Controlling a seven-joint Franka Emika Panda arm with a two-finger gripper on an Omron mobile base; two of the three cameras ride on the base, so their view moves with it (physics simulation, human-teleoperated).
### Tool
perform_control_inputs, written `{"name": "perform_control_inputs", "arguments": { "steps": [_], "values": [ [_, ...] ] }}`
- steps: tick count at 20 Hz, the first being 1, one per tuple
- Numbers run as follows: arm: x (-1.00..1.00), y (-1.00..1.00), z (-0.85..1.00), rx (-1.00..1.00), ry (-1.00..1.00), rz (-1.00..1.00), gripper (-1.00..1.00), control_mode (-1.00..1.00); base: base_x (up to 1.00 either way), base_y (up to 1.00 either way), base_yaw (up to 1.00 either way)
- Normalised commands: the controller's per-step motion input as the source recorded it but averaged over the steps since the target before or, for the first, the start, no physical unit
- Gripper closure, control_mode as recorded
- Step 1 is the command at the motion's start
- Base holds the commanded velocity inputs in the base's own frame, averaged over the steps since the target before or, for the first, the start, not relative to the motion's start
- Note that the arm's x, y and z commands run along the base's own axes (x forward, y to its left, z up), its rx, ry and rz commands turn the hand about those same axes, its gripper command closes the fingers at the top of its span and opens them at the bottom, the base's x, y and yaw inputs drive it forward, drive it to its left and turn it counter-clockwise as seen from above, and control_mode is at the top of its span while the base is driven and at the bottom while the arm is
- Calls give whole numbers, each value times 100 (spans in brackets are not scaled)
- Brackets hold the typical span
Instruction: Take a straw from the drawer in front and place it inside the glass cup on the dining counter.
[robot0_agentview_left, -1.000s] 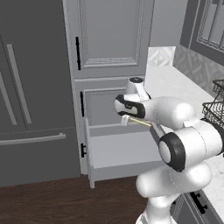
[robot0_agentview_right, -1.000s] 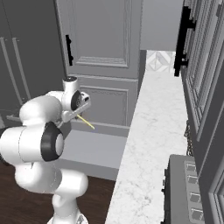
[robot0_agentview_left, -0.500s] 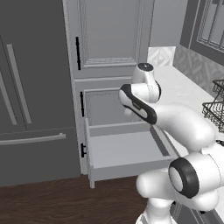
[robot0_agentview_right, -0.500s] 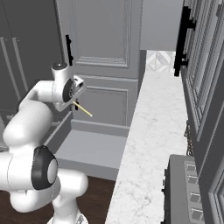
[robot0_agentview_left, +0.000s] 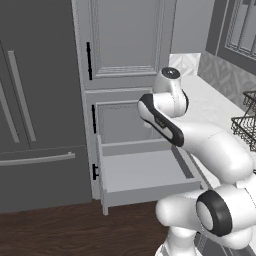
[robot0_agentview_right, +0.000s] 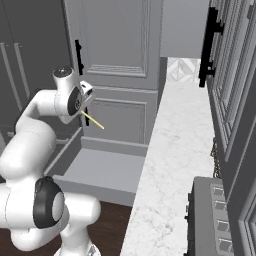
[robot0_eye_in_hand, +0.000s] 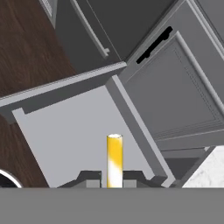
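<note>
My gripper hangs above the open drawer and is shut on the straw, a thin yellow stick that slants out and down from the fingers. Seen along the hand, the straw stands upright between the two dark fingertips, with the drawer's pale grey inside below it. From the left, the drawer stands pulled out under the tall cabinet door, and my arm rises over its right side. The glass cup and the dining counter are out of view.
A dark fridge stands left of the drawer. A tall grey cabinet door is above it. A marble worktop runs along the right, with a black wire rack and a grey appliance. Dark wood floor lies in front.
The hand has lifted a little above the drawer and turned, still shut on the straw. The arm's elbow has swung lower and to the right.
</note>
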Motion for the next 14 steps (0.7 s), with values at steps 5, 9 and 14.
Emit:
{"name": "perform_control_inputs", "arguments": {
  "steps": [5,9,14],
  "values": [
    [-24,0,0,0,-11,0,100,-100,0,0,0],
    [-68,16,0,-2,-29,0,100,-100,0,0,0],
    [0,0,0,0,0,0,100,100,-56,66,7]
  ]
}}
